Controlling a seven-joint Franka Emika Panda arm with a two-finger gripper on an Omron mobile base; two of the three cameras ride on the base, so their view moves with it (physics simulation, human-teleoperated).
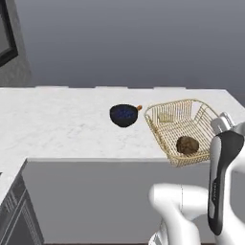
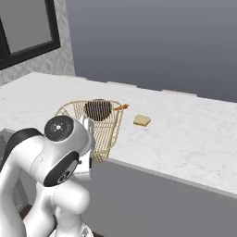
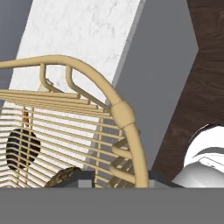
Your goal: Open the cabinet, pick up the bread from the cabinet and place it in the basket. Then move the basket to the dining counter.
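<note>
Basket: one gold wire-mesh basket [image 1: 184,129] held in the air above the dining counter [image 1: 62,124], at its front edge near the right-hand corner in the left base view; its near side overhangs the front edge slightly; thick rim, flared sides.
Bread: one small dark brown roll [image 1: 187,145] inside the basket, in the part nearest the counter's front edge; in the hand view a brown sliver of it [image 3: 61,177] shows low behind the mesh.
Bread slice: one pale tan square slice [image 2: 142,121] lying flat on the counter, beside the basket on its far side, apart from it; in the left base view it appears through the mesh.
Pan: one black pan with dark blue contents [image 1: 124,115] on the counter just beside the basket, toward the middle of the slab; a small orange thing [image 1: 139,107] sits at its rim, too small to tell what it is.
Gripper: one gripper [image 1: 221,123] at the basket's rim on the side by the counter's right-hand corner; the hand view looks closely along the rim [image 3: 124,114], which runs down to the fingers; jaws partly closed; pinching the rim.
Writing: no letters, brands or labels can be read on any thing.
Counter: one long white grey-veined slab with a plain grey front.
</note>
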